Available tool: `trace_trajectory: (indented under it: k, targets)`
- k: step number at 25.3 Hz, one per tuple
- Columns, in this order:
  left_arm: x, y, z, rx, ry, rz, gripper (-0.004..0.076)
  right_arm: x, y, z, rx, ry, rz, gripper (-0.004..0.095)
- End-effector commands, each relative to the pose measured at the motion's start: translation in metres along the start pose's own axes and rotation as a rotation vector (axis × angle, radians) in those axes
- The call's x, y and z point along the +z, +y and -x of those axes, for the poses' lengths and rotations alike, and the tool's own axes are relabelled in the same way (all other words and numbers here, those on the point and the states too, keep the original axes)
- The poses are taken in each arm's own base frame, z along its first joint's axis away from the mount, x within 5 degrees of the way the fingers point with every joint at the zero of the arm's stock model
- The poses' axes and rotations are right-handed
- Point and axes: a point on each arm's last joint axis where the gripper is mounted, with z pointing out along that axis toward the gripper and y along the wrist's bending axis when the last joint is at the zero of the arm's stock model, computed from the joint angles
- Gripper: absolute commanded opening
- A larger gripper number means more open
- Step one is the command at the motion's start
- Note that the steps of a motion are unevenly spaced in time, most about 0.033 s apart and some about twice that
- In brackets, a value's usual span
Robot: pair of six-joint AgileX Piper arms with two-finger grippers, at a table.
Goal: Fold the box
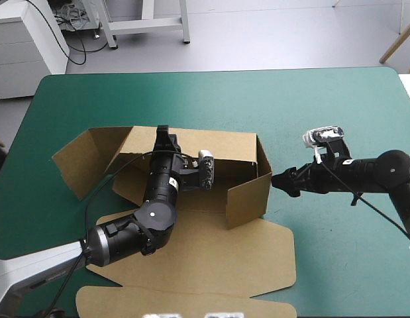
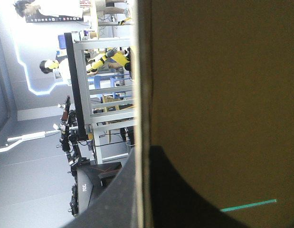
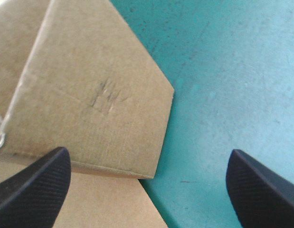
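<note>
Brown board forms the one box (image 1: pixel 211 149) on the teal-green bench (image 1: pixel 324 99). Two claws are at it, each with two black fingers. Three parts of the box stand raised: the far wall (image 1: pixel 221 144), the right wall (image 1: pixel 262 159) joined to it at a corner, and a short panel (image 1: pixel 248 199) turned in from the right wall on the near side. One flap (image 1: pixel 82 162) splays outward at the left end. The lid (image 1: pixel 218 255) lies flat on the near side, partly under the left arm.

The left claw (image 1: pixel 166 136) sits astride the top edge of the far wall. In its wrist view the edge of the board runs straight between its fingers (image 2: pixel 119 202), one on each side of the sheet and all but closed on it, so it grips the wall. Beside the claw on one side, board fills the view.

The right claw (image 1: pixel 279 180) lies low over the bench just outside the right wall, pointing at it. From above I cannot tell whether it touches. In its wrist view its two fingers (image 3: pixel 37 190) stand wide apart and hold nothing. Ahead of them, nearer one finger, is a slanted corner of board with a second layer under it. Ahead of the other finger is bare cover. The box's right end lies between the two claws.
</note>
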Motion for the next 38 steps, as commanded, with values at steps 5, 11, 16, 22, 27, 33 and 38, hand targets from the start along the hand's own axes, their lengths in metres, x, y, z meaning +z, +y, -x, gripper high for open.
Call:
trace_trajectory:
  k: [5,11,16,22,27,33,38]
  targets:
    - [-0.009,0.023,-0.004,-0.017,-0.001,0.102,-0.0010,0.008,0.018,-0.006,-0.203,-0.085,0.060,0.0824]
    - [-0.009,0.023,-0.004,-0.017,-0.001,0.102,-0.0010,0.021,0.039,-0.004,-0.280,-0.122,0.041,0.0824]
    - [-0.009,0.023,-0.004,-0.017,-0.001,0.102,-0.0010,0.027,0.048,-0.004,-0.284,-0.132,-0.002,0.0824]
    - [-0.009,0.023,-0.004,-0.035,0.002,0.102,-0.0010,0.035,0.067,-0.001,-0.274,-0.196,-0.066,0.0823]
    - [-0.009,0.023,-0.004,-0.033,0.005,0.107,-0.0010,0.042,0.092,0.000,-0.280,-0.299,-0.078,0.0823]
    - [-0.009,0.027,-0.003,0.005,-0.011,0.153,-0.0010,0.041,0.097,0.002,-0.266,-0.348,-0.124,0.0211]
    - [-0.009,0.028,-0.002,0.015,-0.015,0.165,-0.0004,0.039,0.100,0.007,-0.270,-0.417,-0.091,-0.0013]
